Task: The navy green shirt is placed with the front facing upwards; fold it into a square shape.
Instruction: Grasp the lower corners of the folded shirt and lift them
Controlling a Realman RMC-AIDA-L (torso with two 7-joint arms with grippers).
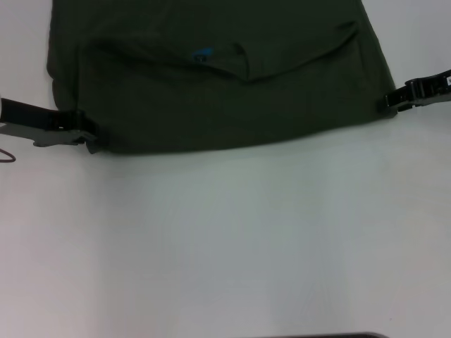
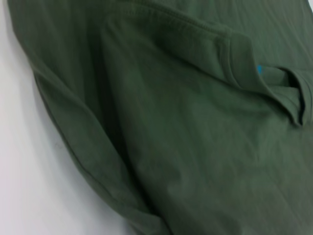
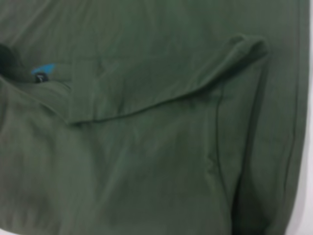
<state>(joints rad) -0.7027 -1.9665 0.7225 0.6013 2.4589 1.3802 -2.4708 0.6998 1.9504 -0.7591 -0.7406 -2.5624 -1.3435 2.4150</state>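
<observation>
The navy green shirt lies across the far half of the white table, with one layer folded over toward me. Its ribbed neck and blue inner label show along that fold. The label also appears in the left wrist view and the right wrist view. My left gripper sits at the shirt's near left corner, shut on the cloth edge. At the near right corner my right gripper is still part open at the edge. Neither wrist view shows its own fingers. The chest print is hidden.
Bare white table stretches from the shirt's near edge to me. A thin dark cable loop lies at the left border. A dark strip shows at the bottom edge.
</observation>
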